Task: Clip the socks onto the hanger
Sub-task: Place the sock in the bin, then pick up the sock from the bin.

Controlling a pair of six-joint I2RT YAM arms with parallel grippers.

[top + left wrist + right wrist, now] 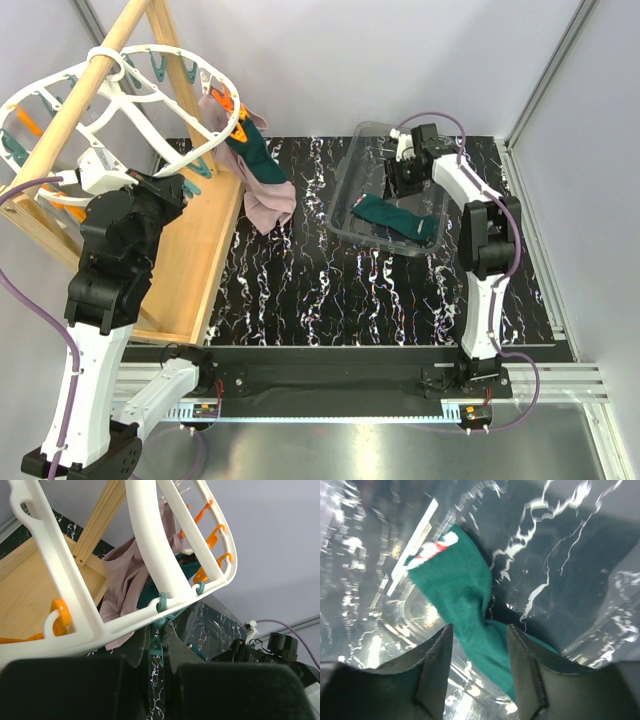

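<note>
One figure [432, 550] on sock [465, 605], clearest in wrist view

One teal sock [398, 221] in clear tub [349, 200] — second sock [250, 152] on hanger [130, 97]

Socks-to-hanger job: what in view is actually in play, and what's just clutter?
In play: loose sock; hung sock; hanger; teal peg between the left fingers.
Lying about: mauve cloth; wooden frame; clear bin, which only holds the loose sock.

Left end effector [161, 634] raised, right end effector [480, 632] lowered, spread
</note>
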